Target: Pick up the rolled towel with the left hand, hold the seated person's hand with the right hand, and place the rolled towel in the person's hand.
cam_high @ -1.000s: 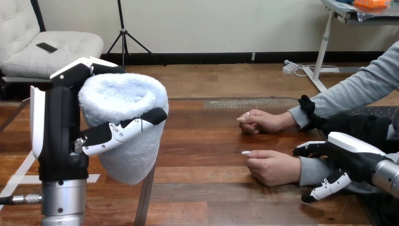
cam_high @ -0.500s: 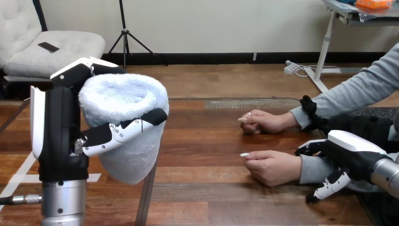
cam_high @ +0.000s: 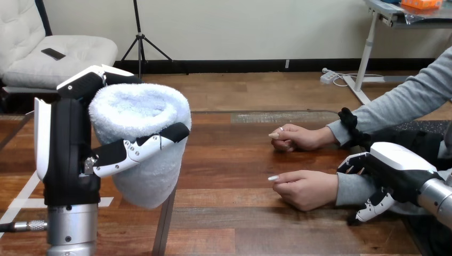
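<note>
left hand (cam_high: 66, 144): far fingers hidden behind rolled towel (cam_high: 141, 144); its forearm (cam_high: 72, 229) cut off at bottom edge. right hand (cam_high: 397, 173) hides part of the person's sleeve (cam_high: 349, 189); grip can't tell.

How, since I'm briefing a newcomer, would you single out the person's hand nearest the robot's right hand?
Start at the wooden table and look to its right side, where the person's two hands rest. The one meant is the nearer hand, loosely curled, with the robot's right hand at its grey sleeve; the farther hand lies beyond it.
</note>
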